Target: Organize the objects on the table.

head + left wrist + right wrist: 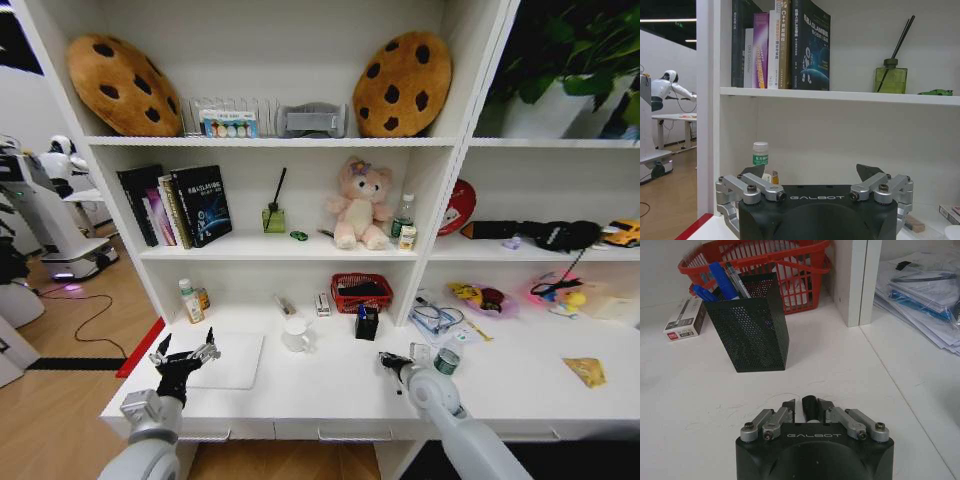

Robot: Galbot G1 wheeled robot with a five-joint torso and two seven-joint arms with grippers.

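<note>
**Desk inventory: right gripper closing on pen, laptop under left**

The right gripper (808, 407) is hovering low over the table (330, 395), its fingers closing around a small black pen (809, 405), of which just the dark rounded end is showing between the tips. Ahead of it a black mesh pen holder (751, 320) is standing upright, with blue pens (720, 277) leaning inside; a red basket (790, 270) is sitting just behind. A thin silver laptop (235, 360) is lying flat and closed near the desk's left end. The left gripper (185, 355) is hanging above its near edge, fingers spread wide, holding nothing. A small green-banded can (446, 361) is standing beside the right arm, and a yellow packet (586, 371) is lying farther right.
</note>
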